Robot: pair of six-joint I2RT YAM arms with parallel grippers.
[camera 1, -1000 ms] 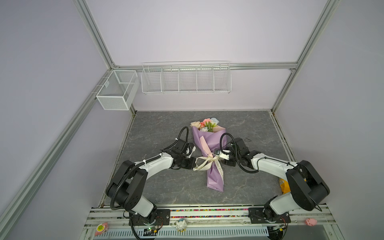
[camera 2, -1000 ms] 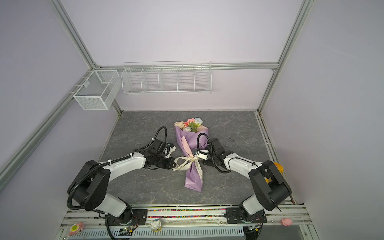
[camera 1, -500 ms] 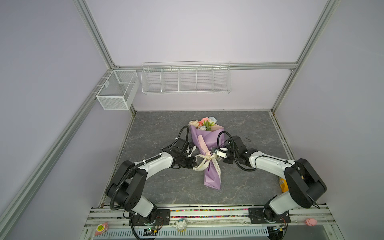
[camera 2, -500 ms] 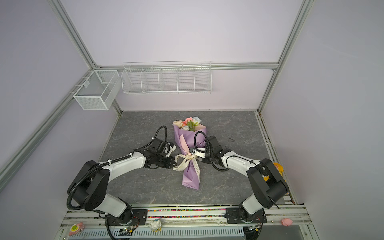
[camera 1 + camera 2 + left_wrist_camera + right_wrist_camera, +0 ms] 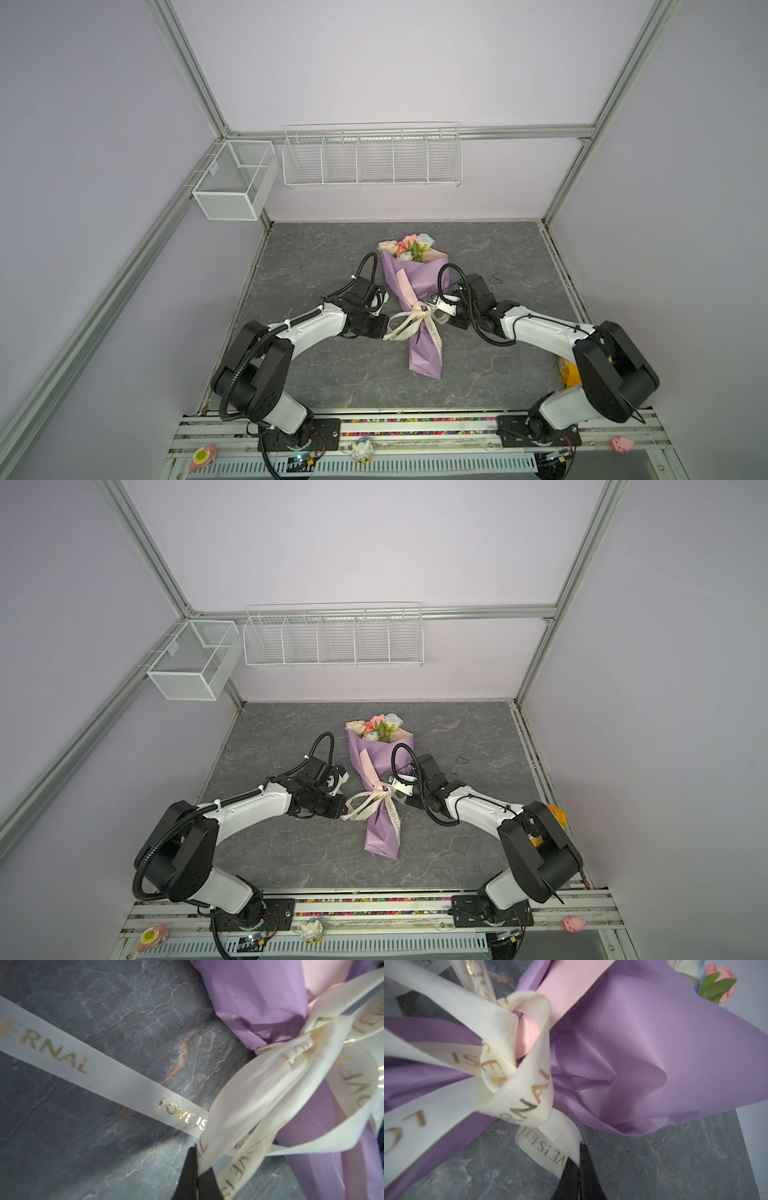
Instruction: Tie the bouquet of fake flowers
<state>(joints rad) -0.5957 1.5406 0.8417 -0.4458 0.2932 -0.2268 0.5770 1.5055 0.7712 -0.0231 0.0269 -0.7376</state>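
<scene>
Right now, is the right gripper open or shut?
Shut. The right gripper pinches the cream ribbon; its black tips show no gap.

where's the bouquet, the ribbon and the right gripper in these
bouquet of fake flowers (image 5: 419,276): in a top view, lilac paper wrap below the blooms
ribbon (image 5: 124,1082): left wrist view, flat printed strand
right gripper (image 5: 579,1154): right wrist view, between its shut fingertips, pinching ribbon

The bouquet (image 5: 654,1043) is showing smooth, faintly sheened lilac and pink paper. Around its waist the ribbon (image 5: 116,1082) is looking like finely ribbed cream cloth, gold foil lettering glinting. Beneath the bouquet the tabletop (image 5: 332,257) is looking matt, veined, stone-like; beyond it the wire baskets (image 5: 372,160) are showing white-coated metal.
</scene>
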